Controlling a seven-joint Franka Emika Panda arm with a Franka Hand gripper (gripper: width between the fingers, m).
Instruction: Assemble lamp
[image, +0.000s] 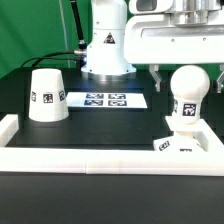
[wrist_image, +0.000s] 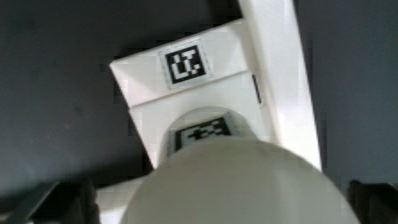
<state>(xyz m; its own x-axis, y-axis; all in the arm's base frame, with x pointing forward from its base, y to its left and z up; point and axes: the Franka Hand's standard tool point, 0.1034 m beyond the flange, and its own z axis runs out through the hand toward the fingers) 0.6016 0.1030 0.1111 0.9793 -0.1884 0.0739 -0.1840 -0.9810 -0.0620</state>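
The bulb (image: 187, 97) stands upright with its stem in the flat square base (image: 172, 146), at the exterior view's right, close to the front rail. My gripper (image: 186, 80) hangs over the bulb's ball top, open, with one finger on each side of the ball and a gap to it. In the wrist view the ball (wrist_image: 222, 185) fills the space between the dark fingers (wrist_image: 54, 203), and the tagged base (wrist_image: 178, 70) lies beyond it. The cone shade (image: 47, 96) stands alone at the exterior view's left.
The marker board (image: 107, 100) lies flat between the shade and the bulb. A long white rail (image: 90, 160) runs along the front, with a short rail (image: 8, 126) at the left corner. The rail (wrist_image: 285, 70) lies against the base. The arm's base (image: 105, 50) stands behind.
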